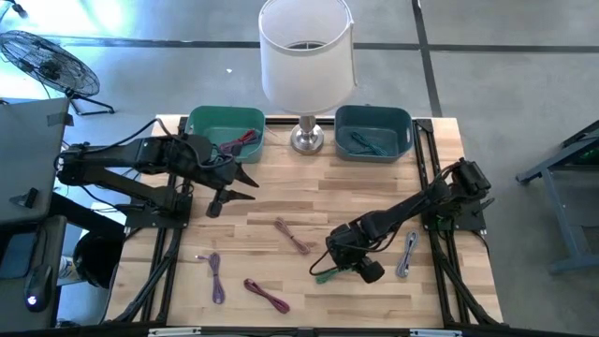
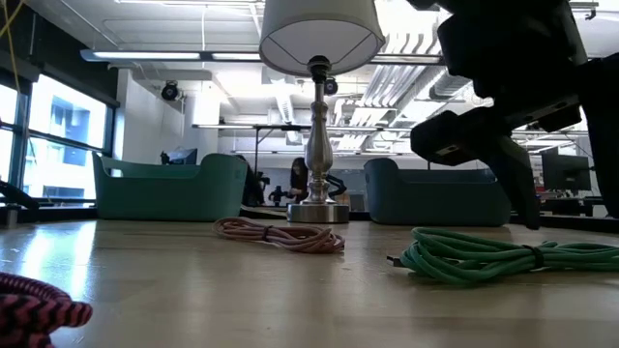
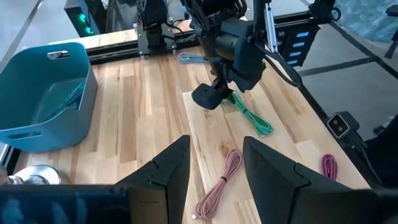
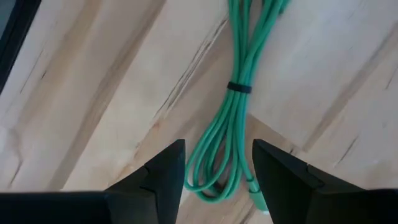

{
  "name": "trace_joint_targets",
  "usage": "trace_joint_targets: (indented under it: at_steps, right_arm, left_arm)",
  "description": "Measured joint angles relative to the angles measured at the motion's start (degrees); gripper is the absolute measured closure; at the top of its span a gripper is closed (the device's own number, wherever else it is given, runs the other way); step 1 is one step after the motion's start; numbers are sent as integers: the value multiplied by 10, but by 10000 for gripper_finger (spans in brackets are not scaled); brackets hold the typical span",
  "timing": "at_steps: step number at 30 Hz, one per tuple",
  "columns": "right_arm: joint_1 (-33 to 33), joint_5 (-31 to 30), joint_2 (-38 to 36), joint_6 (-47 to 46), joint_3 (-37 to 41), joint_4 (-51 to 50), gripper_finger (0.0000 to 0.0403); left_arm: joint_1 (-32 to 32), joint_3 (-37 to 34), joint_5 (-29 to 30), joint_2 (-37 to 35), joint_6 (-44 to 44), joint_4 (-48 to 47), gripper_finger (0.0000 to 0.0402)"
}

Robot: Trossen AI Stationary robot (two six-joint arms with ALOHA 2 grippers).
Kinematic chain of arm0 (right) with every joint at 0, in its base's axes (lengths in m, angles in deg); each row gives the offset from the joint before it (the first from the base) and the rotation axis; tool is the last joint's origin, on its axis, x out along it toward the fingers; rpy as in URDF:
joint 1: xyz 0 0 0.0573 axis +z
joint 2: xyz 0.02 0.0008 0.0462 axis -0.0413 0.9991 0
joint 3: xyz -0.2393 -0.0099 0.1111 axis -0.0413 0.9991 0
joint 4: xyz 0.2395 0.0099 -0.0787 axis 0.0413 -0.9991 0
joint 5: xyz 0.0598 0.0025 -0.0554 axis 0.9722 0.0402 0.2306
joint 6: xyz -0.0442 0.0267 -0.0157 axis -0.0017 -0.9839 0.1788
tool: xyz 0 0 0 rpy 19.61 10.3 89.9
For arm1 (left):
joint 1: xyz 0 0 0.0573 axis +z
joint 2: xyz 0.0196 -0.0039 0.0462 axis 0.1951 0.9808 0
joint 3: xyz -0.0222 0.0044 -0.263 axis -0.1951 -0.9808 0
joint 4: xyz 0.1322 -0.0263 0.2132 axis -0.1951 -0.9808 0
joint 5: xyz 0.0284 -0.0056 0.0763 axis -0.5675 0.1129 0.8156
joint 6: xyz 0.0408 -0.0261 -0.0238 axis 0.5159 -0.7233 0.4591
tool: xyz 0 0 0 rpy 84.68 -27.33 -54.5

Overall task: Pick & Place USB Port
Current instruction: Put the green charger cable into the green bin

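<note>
A green USB cable (image 4: 235, 121), bundled with a black tie, lies flat on the wooden table (image 1: 374, 197) near its front right. My right gripper (image 4: 217, 180) points down over the cable's looped end, open, one finger on each side of the loop. In the low view its finger (image 2: 522, 198) ends just above the cable (image 2: 484, 256), apart from it. My left gripper (image 1: 245, 184) hovers open over the table's far left, next to the green bin (image 1: 225, 131); nothing is between its fingers (image 3: 168, 177).
A teal-blue bin (image 1: 374, 133) with a green cable in it stands at the far right, with a lamp (image 1: 307, 56) between the two bins. The green bin holds a red cable. Loose on the table are a pink cable (image 1: 292, 236), a purple one (image 1: 215, 276), a red one (image 1: 267, 295) and a grey one (image 1: 407, 255).
</note>
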Motion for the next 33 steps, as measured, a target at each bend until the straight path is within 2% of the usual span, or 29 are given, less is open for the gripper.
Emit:
trace_joint_targets:
  at_steps: [5, 9, 14, 17, 22, 28, 30, 33]
  right_arm:
    - [1, 1, 8, 0, 0, 6, 224]
    - [2, 23, 43, 1, -1, 12, 224]
    - [3, 18, 69, -17, -3, 14, 230]
    - [-3, 9, 71, -40, -3, 12, 263]
    - [-22, 20, 74, -74, -2, -3, 379]
    - [-28, 27, 75, -90, -17, -30, 395]
    - [-27, 9, 70, -90, -32, -55, 397]
    - [-30, -51, 53, -84, -56, -121, 398]
  left_arm:
    - [0, 0, 0, 0, 0, 0, 257]
    - [0, 0, 0, 0, 0, 0, 257]
    - [0, 0, -1, 0, 0, -2, 257]
    - [0, 0, -3, 0, 0, -4, 257]
    - [0, 0, -7, 0, 0, -4, 257]
    - [0, 0, -44, 0, -24, -19, 257]
    - [0, 0, -43, 0, -25, -26, 257]
    - [0, 0, -40, 0, -25, -20, 257]
